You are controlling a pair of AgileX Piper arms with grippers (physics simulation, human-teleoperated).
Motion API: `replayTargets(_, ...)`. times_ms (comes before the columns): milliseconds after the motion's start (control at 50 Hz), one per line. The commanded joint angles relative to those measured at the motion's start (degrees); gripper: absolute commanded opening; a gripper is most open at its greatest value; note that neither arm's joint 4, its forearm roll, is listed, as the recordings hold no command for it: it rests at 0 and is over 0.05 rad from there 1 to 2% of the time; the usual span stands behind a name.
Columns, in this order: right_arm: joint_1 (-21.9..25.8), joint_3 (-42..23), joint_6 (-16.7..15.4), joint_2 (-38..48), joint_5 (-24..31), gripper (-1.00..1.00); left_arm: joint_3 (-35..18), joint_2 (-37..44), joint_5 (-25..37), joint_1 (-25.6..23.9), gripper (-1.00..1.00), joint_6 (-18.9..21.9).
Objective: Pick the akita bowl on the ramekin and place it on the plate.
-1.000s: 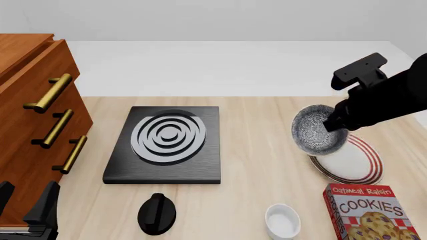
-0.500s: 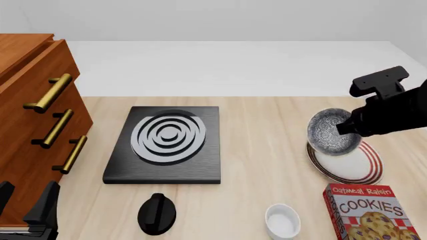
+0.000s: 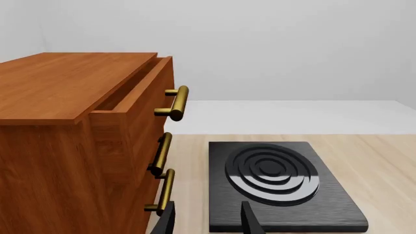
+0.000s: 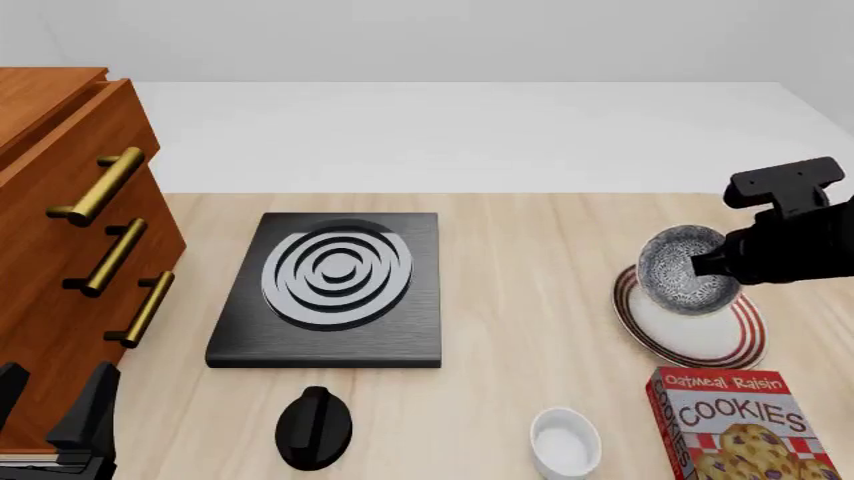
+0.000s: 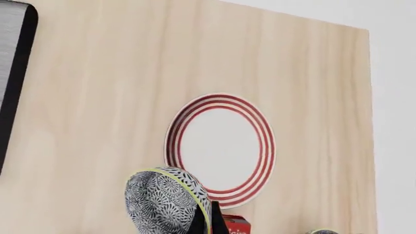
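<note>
Items we log, largest first:
Worktop (image 4: pixel 534 330), pale wood.
Wooden drawer chest (image 4: pixel 60 250), worktop's left edge.
Black burner slab (image 4: pixel 334 290), centre.
Plate (image 4: pixel 707 335), red-striped, right edge.
Box (image 4: pixel 741 425), front right corner; we read "Oatmeal Raisin COOKIES".
Akita bowl (image 4: pixel 685 270), tilted, held above plate's far-left part, rim pinched in right gripper (image 4: pixel 705 262).
Ramekin (image 4: pixel 565 443), front edge.
Left gripper (image 3: pixel 206 222), spread, holding nothing.

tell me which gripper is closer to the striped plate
Right. The right gripper holds the akita bowl just over the plate; the left gripper sits far across the table by the drawers.
</note>
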Motion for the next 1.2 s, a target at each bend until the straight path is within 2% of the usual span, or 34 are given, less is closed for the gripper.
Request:
replayTargets(20,-2.9,-0.7,0.2,2.7,-2.9,-1.0,0.0,0.0,0.0,0.0,1.0,0.0)
replayTargets(400,-6.3,-5.0,2.9,9.3,-5.9,-1.0,0.0,0.0,0.0,0.0,1.0,0.0)
replayTargets(600,-9.2,-4.0,1.6,12.8,-8.7,-1.0,0.0,0.0,0.0,0.0,1.0,0.0)
replayTargets(780,-9.6,-3.9,0.4,14.4,-9.9,-1.0,0.0,0.0,0.0,0.0,1.0,0.0)
replayTargets(840,-9.7,-3.2,0.3,14.9,-10.5,-1.0,0.0,0.0,0.0,0.0,1.0,0.0)
replayTargets(880,-9.2,-3.5,2.3,14.7,-10.7,-1.0,0.0,0.0,0.0,0.0,1.0,0.0)
replayTargets(1200,-9.8,-3.3,0.8,19.4,-13.7,-1.0,0.0,0.0,0.0,0.0,1.0,0.0)
